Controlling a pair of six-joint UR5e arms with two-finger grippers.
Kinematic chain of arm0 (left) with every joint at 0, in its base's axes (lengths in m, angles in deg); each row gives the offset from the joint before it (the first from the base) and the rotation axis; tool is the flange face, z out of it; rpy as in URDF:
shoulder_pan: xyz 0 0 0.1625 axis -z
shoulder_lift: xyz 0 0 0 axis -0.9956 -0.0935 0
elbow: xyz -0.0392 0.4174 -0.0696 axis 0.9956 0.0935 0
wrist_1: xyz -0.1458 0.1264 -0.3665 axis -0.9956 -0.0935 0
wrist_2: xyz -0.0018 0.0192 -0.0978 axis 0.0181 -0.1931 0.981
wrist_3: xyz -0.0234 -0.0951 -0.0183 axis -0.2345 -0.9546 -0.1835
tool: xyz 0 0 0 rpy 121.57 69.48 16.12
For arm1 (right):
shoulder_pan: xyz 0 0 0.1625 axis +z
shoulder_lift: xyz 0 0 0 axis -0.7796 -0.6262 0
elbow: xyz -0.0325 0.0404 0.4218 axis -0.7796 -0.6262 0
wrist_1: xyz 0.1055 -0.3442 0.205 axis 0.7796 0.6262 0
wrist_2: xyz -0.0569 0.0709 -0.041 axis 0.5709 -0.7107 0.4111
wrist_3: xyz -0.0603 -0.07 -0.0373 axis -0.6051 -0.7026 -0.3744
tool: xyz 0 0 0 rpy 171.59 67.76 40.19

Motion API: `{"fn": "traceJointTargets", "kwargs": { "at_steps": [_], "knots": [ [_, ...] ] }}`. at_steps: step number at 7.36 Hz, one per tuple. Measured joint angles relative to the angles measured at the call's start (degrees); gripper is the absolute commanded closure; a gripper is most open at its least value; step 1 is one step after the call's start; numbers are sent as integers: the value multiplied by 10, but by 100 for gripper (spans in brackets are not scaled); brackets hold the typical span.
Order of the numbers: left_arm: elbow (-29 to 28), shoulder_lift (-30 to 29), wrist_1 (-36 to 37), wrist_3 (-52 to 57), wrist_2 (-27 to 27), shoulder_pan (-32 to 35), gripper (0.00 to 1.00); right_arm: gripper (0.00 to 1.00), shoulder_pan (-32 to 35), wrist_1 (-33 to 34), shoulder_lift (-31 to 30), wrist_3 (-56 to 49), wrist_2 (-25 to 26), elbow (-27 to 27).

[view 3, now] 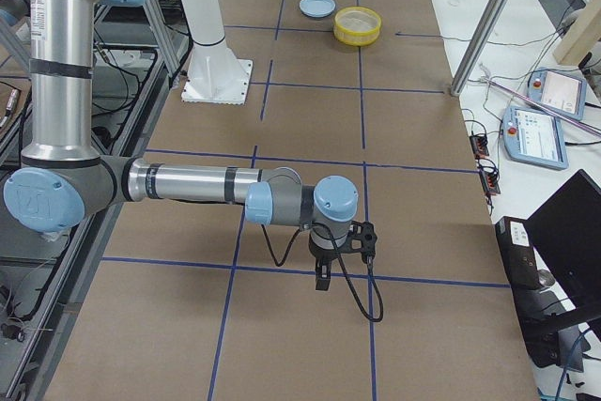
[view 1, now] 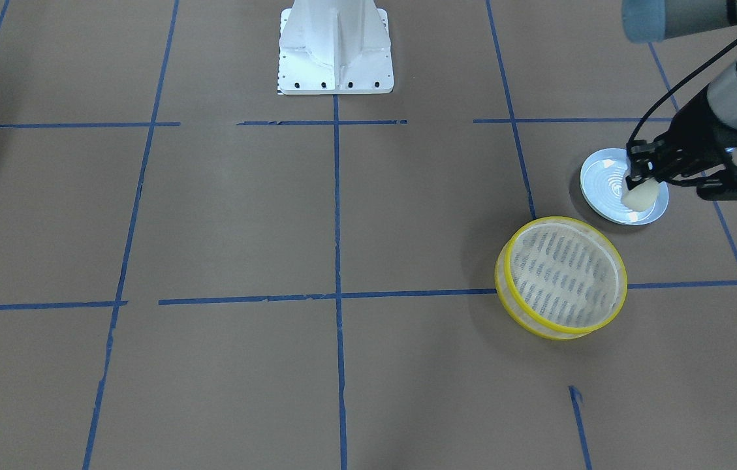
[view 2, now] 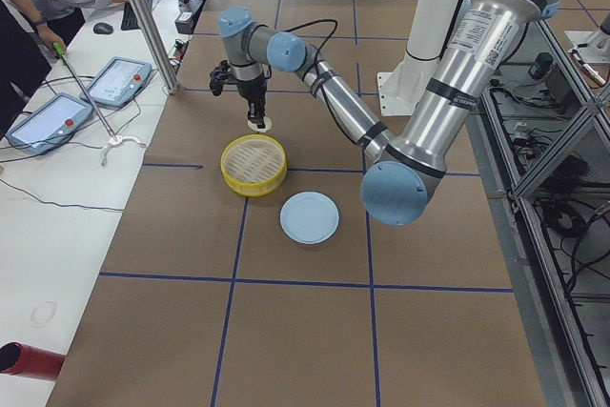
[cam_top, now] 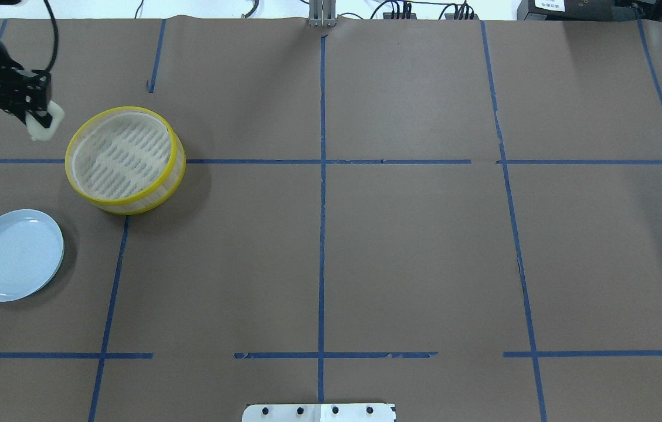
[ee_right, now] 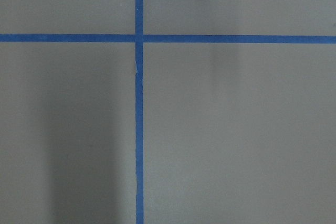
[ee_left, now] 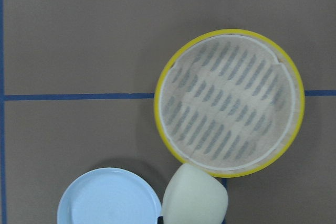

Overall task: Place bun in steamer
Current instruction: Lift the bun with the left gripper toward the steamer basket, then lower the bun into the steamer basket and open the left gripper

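1. The left fingers (view 1: 634, 176) are clamped on the bun (cam_top: 44, 124) and hold it up off the counter (cam_top: 424, 234). It's not in the steamer (cam_top: 122, 153) yet.
2. From overhead the bun sits at roughly 10 o'clock of the steamer, outside the yellow rim. In the left wrist view it hangs over the rim at about 7 o'clock. It's up in the air, so each view reads it differently, and I wouldn't trust any one of them for lineup.
3. The blue plate (cam_top: 14, 255) is empty, around 8 o'clock of the steamer and apart from it.
4. The right fingers (view 3: 321, 277) only show in the side view, over bare counter and well away from all this. I can't tell whether they're open or closed.
5. What could go wrong, as I see it:
   - If the fingers let go before the bun is properly over the slatted floor, it could clip the rim and roll off onto the counter.
   - If the bun comes across too low, it or the fingers could bump the wall. The steamer looks light, so it could get shoved or tipped.
   - The bun looks squishy, so it might stick to one finger on release and land off-centre.
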Motion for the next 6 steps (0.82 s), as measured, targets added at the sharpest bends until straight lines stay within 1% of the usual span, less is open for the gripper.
{"fn": "traceJointTargets", "kwargs": {
  "at_steps": [2,3,4,6],
  "knots": [
    [-80,-8,-124,-73,0,-61,70,0,0,0,0,0,0,0],
    [-115,-7,-180,-99,-13,-86,70,0,1,0,0,0,0,0],
    [-140,-6,-216,-112,-30,-98,70,0,1,0,0,0,0,0],
    [-164,0,-243,-116,-55,-104,70,0,0,0,0,0,0,0]
  ]
}}
